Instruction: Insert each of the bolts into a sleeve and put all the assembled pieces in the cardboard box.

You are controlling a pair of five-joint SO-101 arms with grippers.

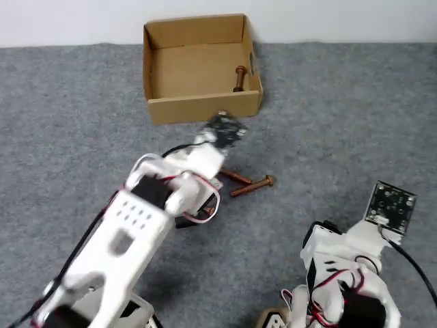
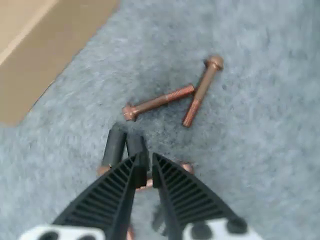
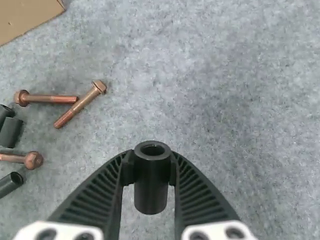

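My right gripper (image 3: 150, 161) is shut on a black sleeve (image 3: 151, 176), held upright with its bore facing up, above bare carpet. My left gripper (image 2: 148, 162) hovers with its fingers shut and nothing between them, over two black sleeves (image 2: 125, 145) and a copper bolt (image 2: 187, 168) that lies crosswise under the fingers. Just beyond rest two more loose bolts (image 2: 202, 90) (image 2: 157, 102), which lie in a V on the carpet (image 1: 254, 184). The cardboard box (image 1: 202, 106) stands at the back with one assembled bolt (image 1: 240, 76) inside, near its right wall.
From the right wrist view, the loose bolts (image 3: 80, 104), sleeves (image 3: 11, 132) and another bolt (image 3: 22, 159) lie to one side, with a corner of the box (image 3: 20, 15) beyond. Grey carpet (image 1: 355, 123) covers the table. The left arm (image 1: 136, 219) stretches across the middle.
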